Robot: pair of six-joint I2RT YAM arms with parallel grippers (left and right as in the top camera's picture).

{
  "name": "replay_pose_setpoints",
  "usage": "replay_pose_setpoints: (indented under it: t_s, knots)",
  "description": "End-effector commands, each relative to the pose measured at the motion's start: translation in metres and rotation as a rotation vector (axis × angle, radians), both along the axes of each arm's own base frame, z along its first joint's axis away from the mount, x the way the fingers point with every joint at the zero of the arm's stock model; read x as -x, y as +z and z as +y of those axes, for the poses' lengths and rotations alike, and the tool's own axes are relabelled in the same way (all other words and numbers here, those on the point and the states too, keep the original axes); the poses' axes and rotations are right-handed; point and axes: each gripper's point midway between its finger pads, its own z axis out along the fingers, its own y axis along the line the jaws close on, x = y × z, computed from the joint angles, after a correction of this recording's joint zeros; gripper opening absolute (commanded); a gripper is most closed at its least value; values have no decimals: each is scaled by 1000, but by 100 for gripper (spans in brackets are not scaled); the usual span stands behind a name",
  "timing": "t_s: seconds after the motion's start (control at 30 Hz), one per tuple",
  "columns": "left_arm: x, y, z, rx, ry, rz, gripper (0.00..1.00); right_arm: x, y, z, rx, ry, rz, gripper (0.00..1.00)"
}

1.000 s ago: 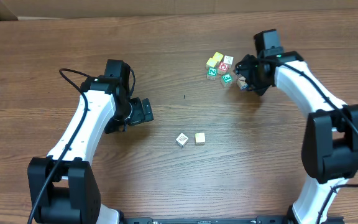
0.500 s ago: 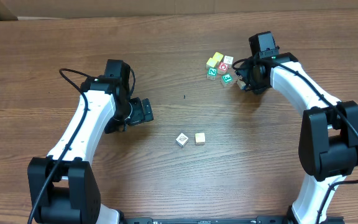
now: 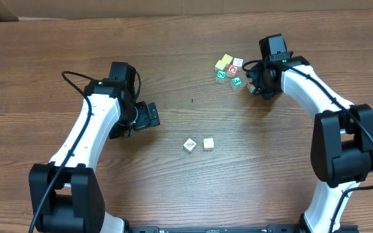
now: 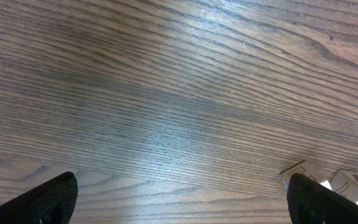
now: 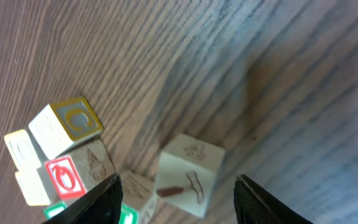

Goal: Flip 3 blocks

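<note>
My right tool (image 5: 178, 186) stood low over the wooden counter (image 3: 173, 58) at the edge of a cluster of small lettered cubes (image 3: 228, 70). Its jaws were partly spread astride a pale wooden cube with a brown drawing on its face (image 5: 188, 173). A strip of counter showed between the cube and the right finger, and a green-lettered cube sat between it and the left one, so I took it as not yet gripped. My left tool (image 3: 153, 117) hung wide apart and empty, well left of the work.

A white cube with a diamond-framed picture (image 3: 189, 145) and a plain yellow-tan cube (image 3: 208, 144) sat just beside each other in mid-counter, well apart from the cluster. I judged those two dealt with and this one the third.

The step in hand was the grasp. Next I needed to close squarely on opposite faces, lift clear of the neighbouring green-lettered cube (image 5: 64, 176), then roll the wrist to set another face up.
</note>
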Motion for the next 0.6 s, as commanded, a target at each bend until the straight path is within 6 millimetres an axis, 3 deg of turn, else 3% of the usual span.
replay_pose_setpoints:
  t_s: [0.0,0.13,0.3,0.57]
  knots:
    - [-3,5,-2,9,-5,-18,100,2,-21,-1,7,-30,34,59]
    - [-3,5,-2,9,-5,-18,100,-2,-20,-1,11,-32,13,58]
    - [-3,5,-2,9,-5,-18,99,-1,-20,-2,18,-22,21,46]
    - [-3,5,-2,9,-5,-18,100,8,-13,-4,59,70,43,43]
